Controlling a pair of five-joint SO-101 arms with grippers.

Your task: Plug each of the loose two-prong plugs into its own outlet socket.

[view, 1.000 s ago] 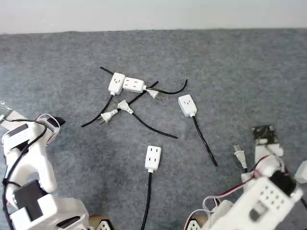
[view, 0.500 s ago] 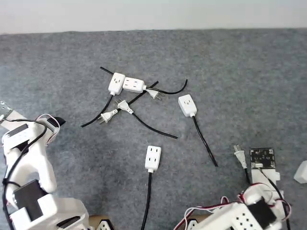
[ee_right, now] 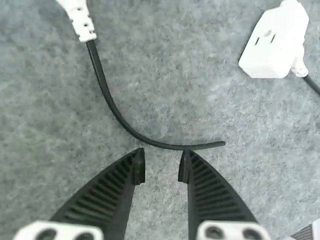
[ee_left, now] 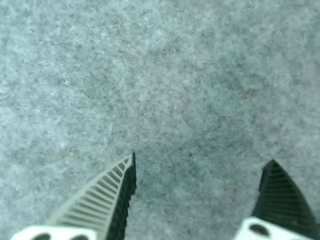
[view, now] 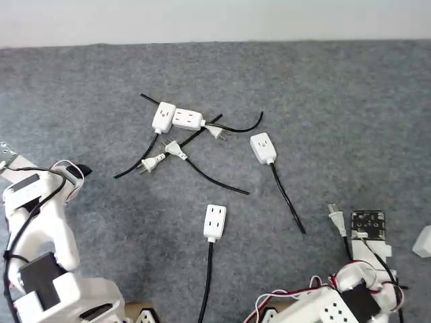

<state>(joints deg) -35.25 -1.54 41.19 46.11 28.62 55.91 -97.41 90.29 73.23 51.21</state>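
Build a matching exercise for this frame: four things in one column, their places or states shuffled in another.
1. left end effector
2. right end effector
3. pair of white plastic outlet blocks
4. small white two-prong plug

A. beside the right arm
B. wide open over grey carpet
C. tips at a black cord's bend
D. touching each other, farthest back

Pairs: 1-B; 2-C; 3-D; 4-A

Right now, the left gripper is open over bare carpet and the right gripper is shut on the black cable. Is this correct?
No: the right wrist view shows the right gripper open, with the black cable lying beyond its fingertips. The left gripper is open over bare carpet.
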